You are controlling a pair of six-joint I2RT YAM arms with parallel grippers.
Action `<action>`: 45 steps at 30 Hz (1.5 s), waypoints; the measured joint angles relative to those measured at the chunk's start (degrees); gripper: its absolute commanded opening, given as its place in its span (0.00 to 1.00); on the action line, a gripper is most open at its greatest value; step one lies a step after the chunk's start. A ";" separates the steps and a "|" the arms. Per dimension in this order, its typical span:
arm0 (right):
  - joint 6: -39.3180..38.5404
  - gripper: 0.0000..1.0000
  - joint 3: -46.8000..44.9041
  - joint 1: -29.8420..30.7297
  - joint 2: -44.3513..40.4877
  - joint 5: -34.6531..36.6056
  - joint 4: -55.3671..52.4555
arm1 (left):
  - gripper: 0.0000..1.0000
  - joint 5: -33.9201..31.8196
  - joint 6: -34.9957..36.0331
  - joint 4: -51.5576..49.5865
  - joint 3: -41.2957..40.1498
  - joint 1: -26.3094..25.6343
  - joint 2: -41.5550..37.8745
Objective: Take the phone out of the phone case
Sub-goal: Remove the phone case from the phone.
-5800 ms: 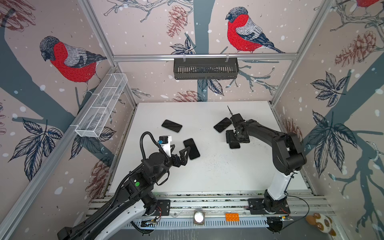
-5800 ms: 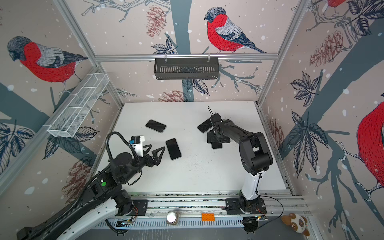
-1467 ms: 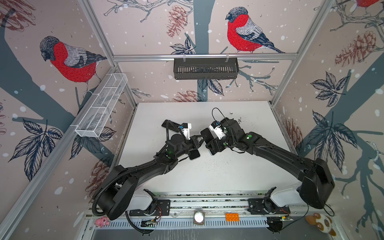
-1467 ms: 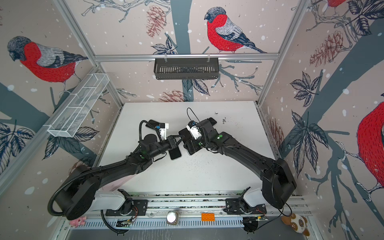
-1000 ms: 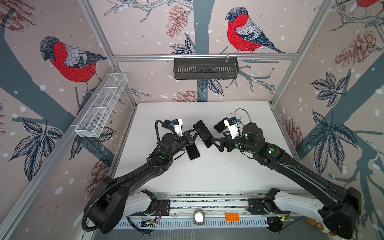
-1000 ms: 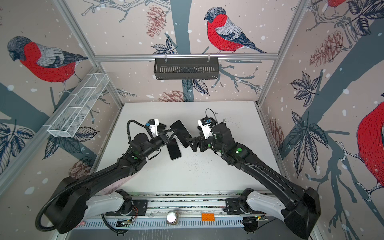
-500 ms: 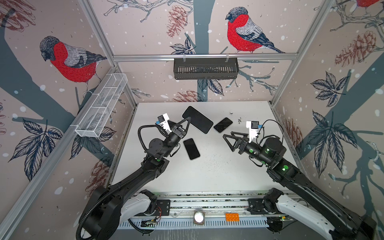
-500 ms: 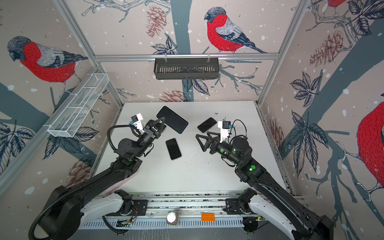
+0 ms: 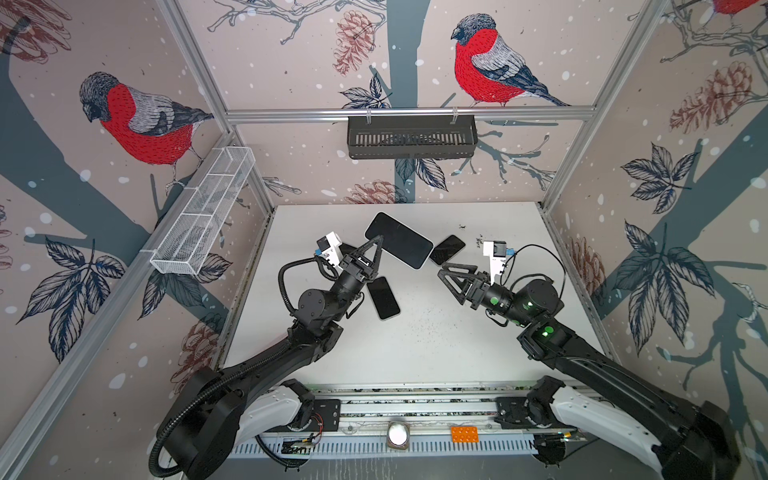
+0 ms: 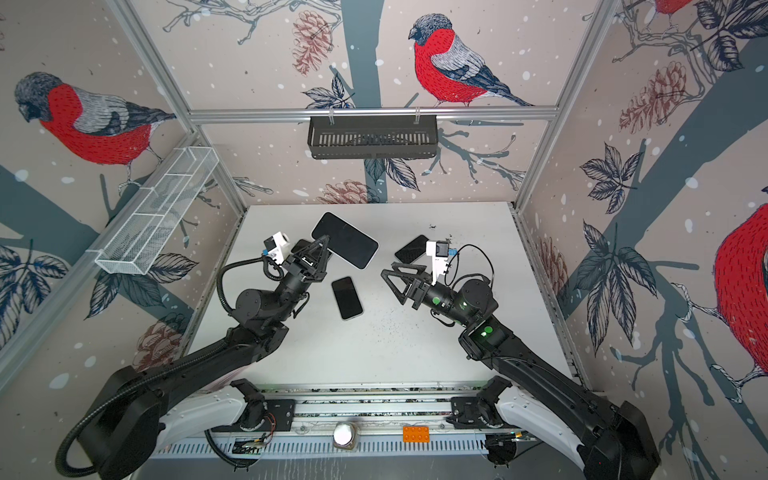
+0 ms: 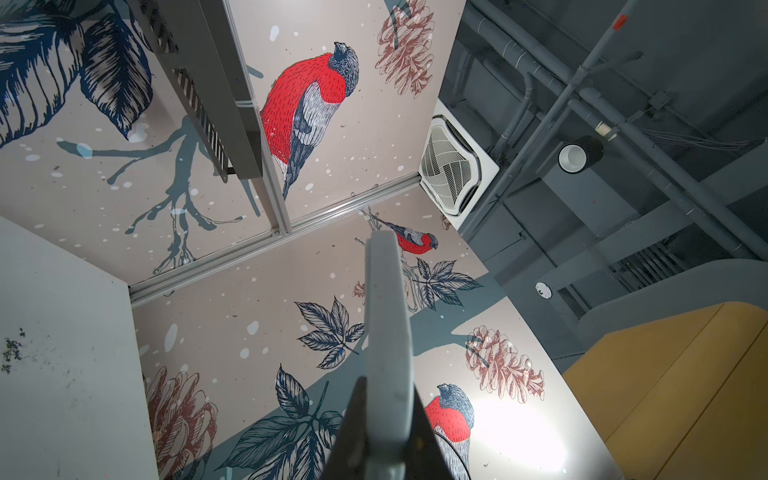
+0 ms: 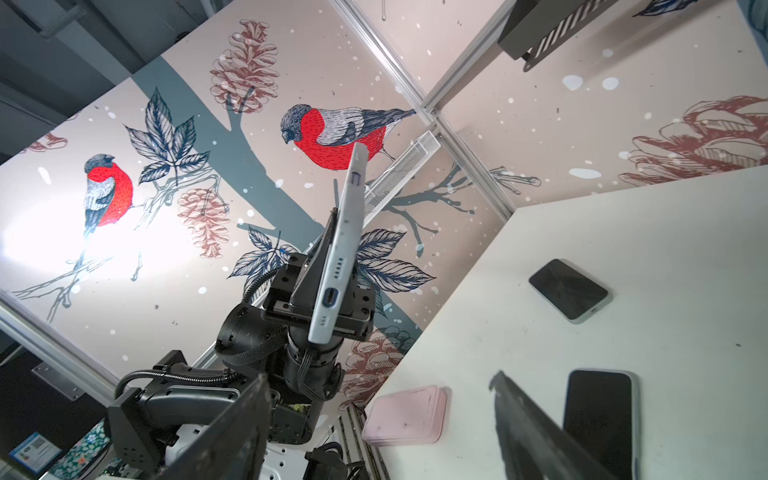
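The phone (image 9: pixel 399 240) (image 10: pixel 345 240) has a dark screen and sits in a pale phone case. It is held up in the air over the back middle of the table (image 9: pixel 415 353). My left gripper (image 9: pixel 376 241) (image 10: pixel 322 241) is shut on its near edge. The left wrist view shows the case edge-on (image 11: pixel 386 324) between the two fingers of the left gripper (image 11: pixel 386 399). In the right wrist view the case's port end (image 12: pixel 332 291) faces the camera. My right gripper (image 9: pixel 444 269) (image 10: pixel 390 269) (image 12: pixel 374 386) hovers to the right of the phone, apart from it, open and empty.
A bare black phone (image 9: pixel 384 297) (image 12: pixel 598 415) lies flat mid-table and another (image 9: pixel 446 249) lies behind the right gripper. A pink flat box (image 12: pixel 405 415) rests near the table's left front edge. A wire basket (image 9: pixel 203 216) hangs on the left wall and a black shelf (image 9: pixel 411 137) on the back wall.
My right gripper has picked the cased phone up off the table, and my left gripper has taken hold of it in the air. My right gripper has moved up and let go of the phone, and its jaws have narrowed a little.
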 measured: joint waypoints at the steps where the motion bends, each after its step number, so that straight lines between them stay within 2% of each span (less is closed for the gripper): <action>1: -0.02 0.78 0.04 0.59 0.22 -0.35 0.57 | 0.00 -0.48 -0.20 -0.07 -0.13 -0.31 -0.04; 7: -0.22 0.77 0.70 3.52 0.74 -1.33 3.10 | 0.00 -2.82 -0.50 -0.55 -0.63 -1.46 -0.31; 14: -0.24 0.69 1.51 5.18 3.48 -1.57 4.76 | 0.00 -3.04 -0.50 -0.66 -0.66 -1.84 0.07; 22: -0.24 0.62 2.25 5.42 4.98 -1.73 5.20 | 0.00 -2.73 -0.50 -0.61 -1.49 -2.23 0.31; 33: -0.02 0.46 2.34 5.44 6.58 -1.97 7.17 | 0.00 -2.71 -0.59 -0.07 -1.81 -2.34 0.70; 45: 0.37 0.37 1.86 5.44 7.34 -2.49 7.89 | 0.00 -2.69 -1.01 1.92 -2.10 -2.43 1.84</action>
